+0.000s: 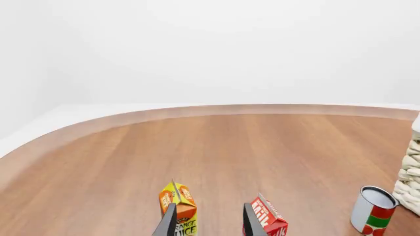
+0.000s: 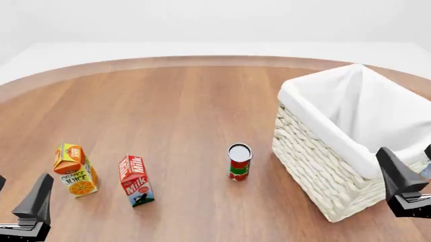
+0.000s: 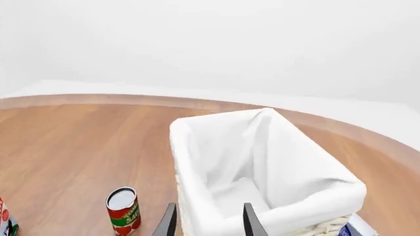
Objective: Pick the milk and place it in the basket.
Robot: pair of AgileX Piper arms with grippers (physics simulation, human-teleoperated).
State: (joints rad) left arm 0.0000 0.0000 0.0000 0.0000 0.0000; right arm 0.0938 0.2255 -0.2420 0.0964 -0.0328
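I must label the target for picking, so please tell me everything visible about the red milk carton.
The small red gable-top milk carton has white "Milk" lettering on its red sides and a blue-and-white base. It looks like printed cardboard. It stands upright and closed on the brown wooden table, apart from the orange juice carton on its left and the red-and-green can on its right. Nothing touches it but the table; the open left gripper is near.

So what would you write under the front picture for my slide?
Milk stands between the orange juice and can, basket waiting at right.
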